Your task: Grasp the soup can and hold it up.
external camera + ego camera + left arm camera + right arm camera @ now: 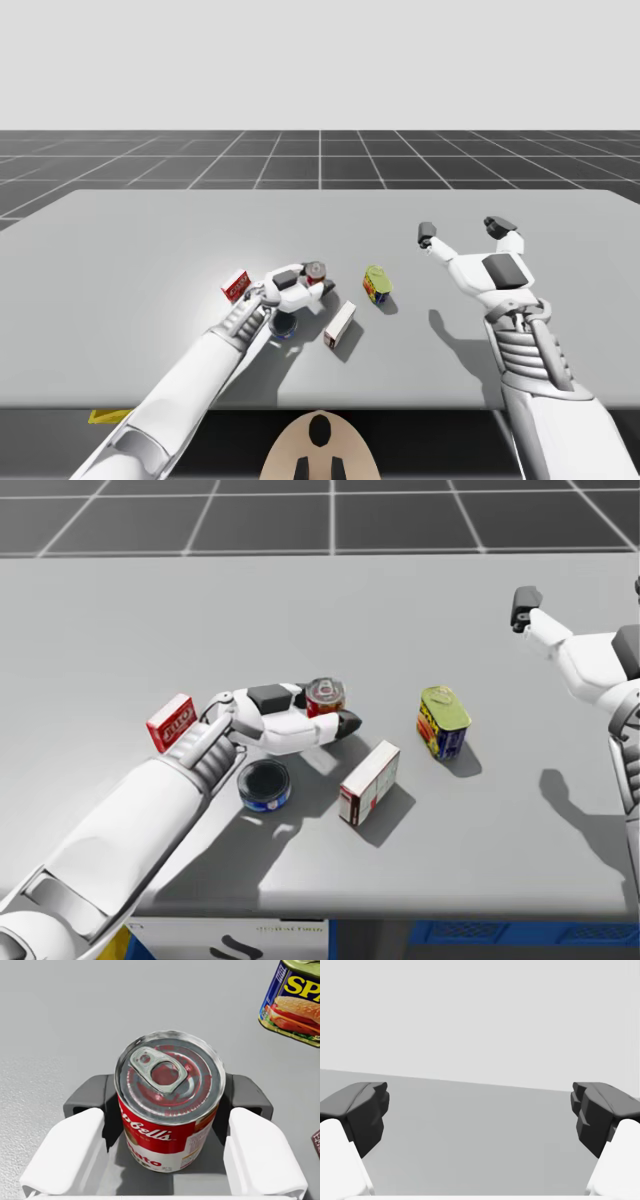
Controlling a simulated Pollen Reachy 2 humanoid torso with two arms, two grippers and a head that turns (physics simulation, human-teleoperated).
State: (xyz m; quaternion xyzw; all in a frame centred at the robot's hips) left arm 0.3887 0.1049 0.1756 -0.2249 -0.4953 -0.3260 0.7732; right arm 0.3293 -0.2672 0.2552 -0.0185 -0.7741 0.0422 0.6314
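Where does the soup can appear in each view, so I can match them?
High view: soup can left of centre, in my left gripper.
Head view: near centre, in the same gripper.
Left wrist view: upright between the fingers.
Right wrist view: my right gripper points away from it.
Landmark: yellow-topped blue rectangular can, right of it; in the left wrist view, ahead and aside.

glossy white arms [180,390], ribbed grey wrists [522,345], black fingertips [427,233].
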